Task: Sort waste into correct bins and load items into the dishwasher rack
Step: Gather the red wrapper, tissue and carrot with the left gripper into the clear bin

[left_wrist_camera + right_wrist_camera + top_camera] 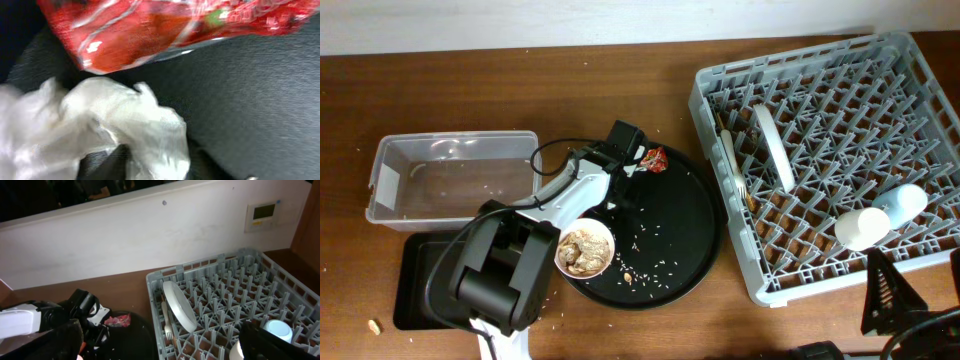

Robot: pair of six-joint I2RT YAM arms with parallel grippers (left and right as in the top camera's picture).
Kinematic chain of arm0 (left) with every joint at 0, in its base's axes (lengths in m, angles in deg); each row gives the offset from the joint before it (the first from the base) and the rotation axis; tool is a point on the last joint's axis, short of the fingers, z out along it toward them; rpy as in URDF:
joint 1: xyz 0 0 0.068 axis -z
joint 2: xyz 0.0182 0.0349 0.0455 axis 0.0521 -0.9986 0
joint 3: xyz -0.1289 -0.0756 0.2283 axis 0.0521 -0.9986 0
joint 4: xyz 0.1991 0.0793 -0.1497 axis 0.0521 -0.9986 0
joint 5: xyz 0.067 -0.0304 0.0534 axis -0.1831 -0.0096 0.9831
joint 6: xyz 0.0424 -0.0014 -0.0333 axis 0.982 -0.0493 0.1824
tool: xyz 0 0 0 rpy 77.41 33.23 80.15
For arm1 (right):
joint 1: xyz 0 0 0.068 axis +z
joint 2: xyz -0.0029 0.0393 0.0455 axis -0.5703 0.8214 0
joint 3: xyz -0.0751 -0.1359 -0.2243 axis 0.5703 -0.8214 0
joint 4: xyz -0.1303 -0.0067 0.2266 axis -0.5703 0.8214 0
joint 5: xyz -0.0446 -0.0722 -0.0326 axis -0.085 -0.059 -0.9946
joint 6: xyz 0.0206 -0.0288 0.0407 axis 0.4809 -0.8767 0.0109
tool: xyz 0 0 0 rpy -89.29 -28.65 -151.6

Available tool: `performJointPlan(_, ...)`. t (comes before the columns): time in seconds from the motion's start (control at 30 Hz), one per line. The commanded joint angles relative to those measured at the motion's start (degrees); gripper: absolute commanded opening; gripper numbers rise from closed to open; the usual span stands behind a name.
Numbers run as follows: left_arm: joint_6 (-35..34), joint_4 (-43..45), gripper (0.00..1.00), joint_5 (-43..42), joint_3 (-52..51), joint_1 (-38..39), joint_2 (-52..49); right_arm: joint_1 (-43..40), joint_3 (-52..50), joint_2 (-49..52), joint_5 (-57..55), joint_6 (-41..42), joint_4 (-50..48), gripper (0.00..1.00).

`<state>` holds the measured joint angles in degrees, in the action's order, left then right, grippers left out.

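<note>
My left gripper [628, 170] is down on the big round black tray [690, 235], beside the red crinkled snack wrapper [653, 158]. In the left wrist view its fingers close on crumpled white tissue [115, 125], just below the wrapper [165, 30]. A white bowl [585, 248] holds beige food scraps. The grey dishwasher rack [920, 90] holds the pale plate [775, 145], white fork [735, 172], white cup [860, 228] and blue cup [902, 203]. My right gripper [892, 290] is open and empty at the rack's front edge. No carrot stub is in view.
The clear tub [450, 175] stands at the left, with the shallow black rectangular tray [415, 290] in front of it. Rice-like crumbs [655, 262] are scattered on the round tray. A beige scrap [375, 325] lies on the table. My left arm [500, 275] covers part of the black tray.
</note>
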<state>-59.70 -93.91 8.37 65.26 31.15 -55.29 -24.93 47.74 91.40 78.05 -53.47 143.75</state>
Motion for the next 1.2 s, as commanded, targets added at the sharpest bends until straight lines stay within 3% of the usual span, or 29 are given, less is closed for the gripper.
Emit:
performJointPlan(0.0, -0.07, -4.31, 0.00, 0.04, 3.04, -0.09, -0.81, 0.26, 0.07, 0.24, 0.33, 0.66, -0.11, 0.99)
performJointPlan(0.07, -0.09, -16.22, 0.00, 1.20, 10.67, -0.24, 6.93, 0.26, 0.07, 0.26, 0.33, 0.66, -0.11, 0.99)
performJointPlan(0.13, -1.81, -22.53, 0.00, 6.86, 13.86, -2.10, 12.15, 0.26, 0.07, 0.24, 0.33, 0.66, -0.11, 0.99)
performJointPlan(0.23, -2.67, -26.51, 0.00, 10.43, 14.23, -17.00, 18.99, 0.26, 0.07, 0.24, 0.33, 0.66, -0.11, 0.99)
performJointPlan(0.33, -2.73, -27.63, 0.01, 2.97, 12.33, -29.27, 17.33, 0.28, 0.07, 0.24, 0.33, 0.66, -0.11, 0.99)
performJointPlan(0.37, -3.06, -27.04, 0.29, 0.57, 12.35, -30.29, 17.33, 0.28, 0.07, 0.24, 0.33, 0.66, -0.11, 0.99)
performJointPlan(0.4, -3.04, -26.97, 0.72, -1.68, 13.66, -30.01, 17.55, 0.28, 0.07, 0.24, 0.33, 0.66, -0.13, 0.99)
performJointPlan(0.5, -2.54, -23.19, 0.73, -1.38, 14.14, -22.51, 17.18, 0.28, 0.07, 0.24, 0.33, 0.66, -0.11, 0.99)
performJointPlan(0.6, 2.10, -15.87, 0.72, 1.68, 14.10, -10.62, 11.17, 0.28, 0.07, 0.24, 0.33, 0.66, -0.11, 0.99)
performJointPlan(0.67, 9.07, -9.99, 0.72, 2.58, 14.10, -3.91, 3.45, 0.28, 0.07, 0.24, 0.33, 0.66, -0.11, 0.99)
performJointPlan(0.73, 9.22, -3.61, 0.71, 4.46, 14.10, -1.42, -3.87, 0.26, 0.07, 0.24, 0.33, 0.66, -0.11, 0.99)
performJointPlan(0.77, 12.96, -0.92, 0.72, 2.54, 14.10, -0.87, -6.69, 0.26, 0.07, 0.24, 0.33, 0.66, -0.13, 0.99)
performJointPlan(0.9, 17.66, 2.51, 0.69, 1.31, 14.10, 0.28, -10.58, 0.26, 0.07, 0.24, 0.33, 0.66, -0.11, 0.99)
performJointPlan(0.93, 17.62, 2.58, 0.55, 0.98, 14.05, 0.28, -11.61, 0.28, 0.07, 0.24, 0.33, 0.66, -0.11, 0.99)
performJointPlan(1.0, 17.57, 2.19, 0.10, 0.59, 14.08, 0.28, -11.52, 0.26, 0.07, 0.24, 0.33, 0.66, -0.11, 0.99)
performJointPlan(1.03, 16.98, 0.66, 0.00, 0.59, 14.14, 0.28, -10.64, 0.28, 0.07, 0.26, 0.33, 0.66, -0.11, 0.99)
performJointPlan(1.1, 14.29, -6.99, 0.00, 1.09, 15.06, 0.11, -4.22, 0.26, 0.07, 0.24, 0.33, 0.66, -0.11, 0.99)
performJointPlan(1.17, 6.93, -22.32, 0.00, 4.52, 15.43, -5.16, 10.47, 0.28, 0.07, 0.24, 0.33, 0.66, -0.11, 0.99)
